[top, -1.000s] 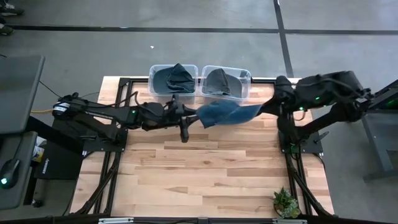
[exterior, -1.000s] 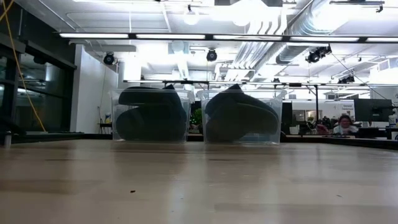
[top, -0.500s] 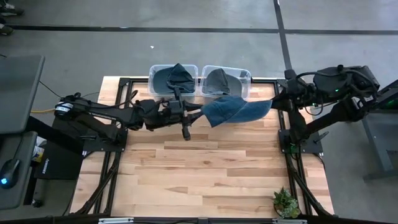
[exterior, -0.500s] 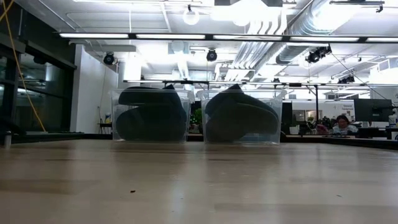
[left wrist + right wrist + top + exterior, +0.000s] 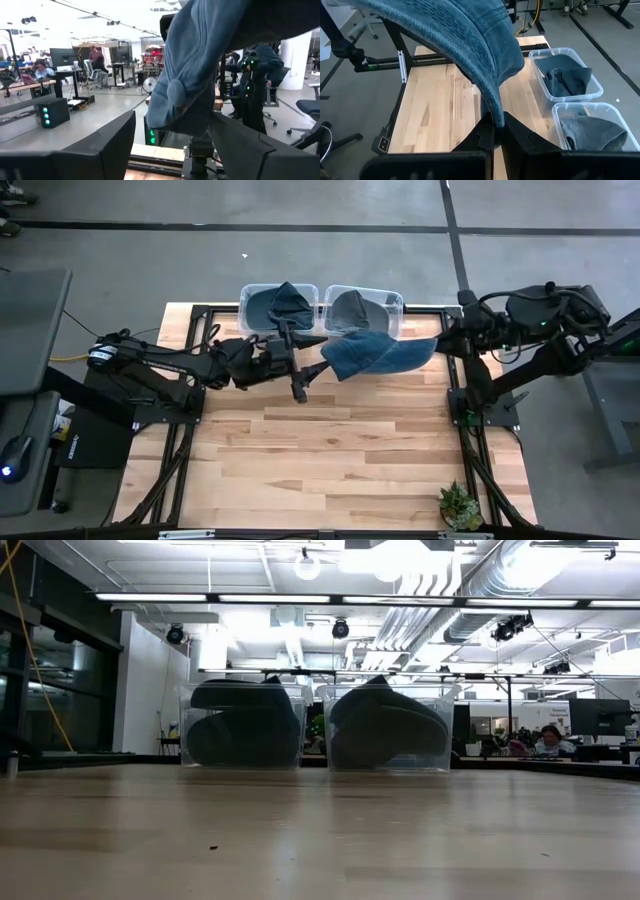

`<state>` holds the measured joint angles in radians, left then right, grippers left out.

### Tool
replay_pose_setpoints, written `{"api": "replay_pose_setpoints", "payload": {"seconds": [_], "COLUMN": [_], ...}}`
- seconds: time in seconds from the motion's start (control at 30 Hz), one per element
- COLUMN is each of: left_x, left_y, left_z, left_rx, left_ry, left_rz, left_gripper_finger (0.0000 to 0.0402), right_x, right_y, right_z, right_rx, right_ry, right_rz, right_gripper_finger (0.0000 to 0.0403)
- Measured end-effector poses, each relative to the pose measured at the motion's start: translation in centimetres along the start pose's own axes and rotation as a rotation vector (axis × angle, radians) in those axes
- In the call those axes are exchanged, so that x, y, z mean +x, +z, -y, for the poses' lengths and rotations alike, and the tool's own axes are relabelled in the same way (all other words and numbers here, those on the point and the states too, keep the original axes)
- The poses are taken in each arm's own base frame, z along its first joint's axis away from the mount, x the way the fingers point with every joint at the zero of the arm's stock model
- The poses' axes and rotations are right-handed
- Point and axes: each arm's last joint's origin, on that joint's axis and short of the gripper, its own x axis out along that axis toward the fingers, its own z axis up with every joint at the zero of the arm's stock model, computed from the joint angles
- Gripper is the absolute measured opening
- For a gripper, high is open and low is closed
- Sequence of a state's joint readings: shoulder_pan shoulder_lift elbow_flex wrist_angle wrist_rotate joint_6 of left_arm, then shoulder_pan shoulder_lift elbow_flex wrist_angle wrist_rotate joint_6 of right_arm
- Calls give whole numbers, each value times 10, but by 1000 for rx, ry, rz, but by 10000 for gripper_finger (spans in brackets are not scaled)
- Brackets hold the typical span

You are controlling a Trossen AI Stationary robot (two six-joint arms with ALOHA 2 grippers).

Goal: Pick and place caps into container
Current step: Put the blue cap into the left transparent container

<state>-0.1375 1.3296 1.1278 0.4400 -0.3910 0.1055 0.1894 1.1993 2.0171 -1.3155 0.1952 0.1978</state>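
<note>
From above, a blue cap [image 5: 368, 356] hung in the air just in front of the two clear bins [image 5: 364, 311] at the table's [image 5: 330, 450] far edge, held only by the right gripper [image 5: 436, 345], clamped on its brim end, with the left gripper [image 5: 310, 374] open at its crown end; each bin already held dark caps. The left fingers were not closed on the fabric. From table height, only the two filled bins [image 5: 385, 727] showed, with no cap or arm in sight. Past the left wrist, the cap [image 5: 200, 65] drooped close ahead of the camera, and the fingers stood open. Past the right wrist, the fingers were pinched shut on the cap's [image 5: 470, 40] edge, the bins [image 5: 567, 75] off to one side. The likely trouble was the floppy cloth snagging on a bin rim or draping outside it, or slipping from the thin pinch.
</note>
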Motion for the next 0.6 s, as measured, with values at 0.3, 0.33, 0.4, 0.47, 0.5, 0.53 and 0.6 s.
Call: {"api": "replay_pose_setpoints", "payload": {"seconds": [0.3,0.33,0.4,0.47,0.5,0.53,0.6], "left_x": [0,0,0,0,0,0,0], "left_y": [2,3,3,3,3,3,4], "left_z": [0,0,0,0,0,0,0], "left_rx": [-5,-7,-9,-9,-9,-11,-13], "left_ry": [-13,-13,-13,-13,-13,-12,-16], "left_rz": [21,26,31,30,31,34,40], "left_gripper_finger": [255,255,252,240,230,218,186], "right_x": [30,34,41,46,47,48,49], "right_y": [8,9,11,12,12,12,13], "right_z": [-8,-9,-10,-12,-12,-12,-11], "right_rx": [-16,-24,-27,-28,-29,-29,-26], "right_ry": [-9,-10,-11,-13,-18,-27,-45], "right_rz": [-34,-39,-41,-42,-45,-46,-45], "right_gripper_finger": [7,7,7,7,7,7,7]}}
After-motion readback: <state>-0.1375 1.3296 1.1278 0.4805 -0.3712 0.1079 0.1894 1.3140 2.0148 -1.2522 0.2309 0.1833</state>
